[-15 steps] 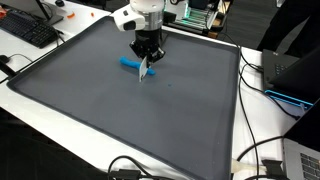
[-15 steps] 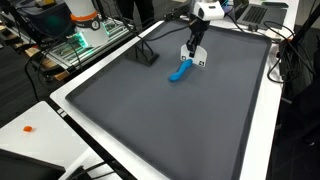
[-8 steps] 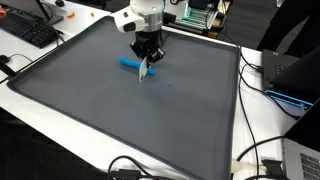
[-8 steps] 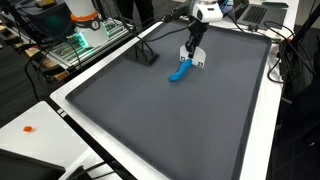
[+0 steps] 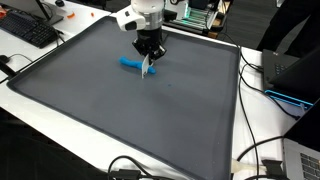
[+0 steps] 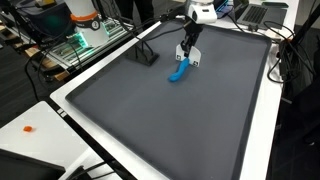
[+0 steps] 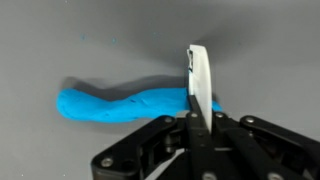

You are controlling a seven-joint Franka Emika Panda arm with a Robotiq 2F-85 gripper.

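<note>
My gripper is shut on a thin white flat piece that sticks out past the fingertips. The piece's edge rests at one end of a blue elongated lump lying on the dark grey mat. In both exterior views the gripper points down over the far part of the mat, with the white piece below it and the blue lump beside it. Whether the piece touches the lump I cannot tell.
A black block with a slanted rod sits on the mat near the blue lump. A keyboard, cables and laptops surround the white table edge. A small orange item lies on the table.
The gripper with the white piece has shifted slightly over the end of the blue lump. The lump itself has stayed in place.
</note>
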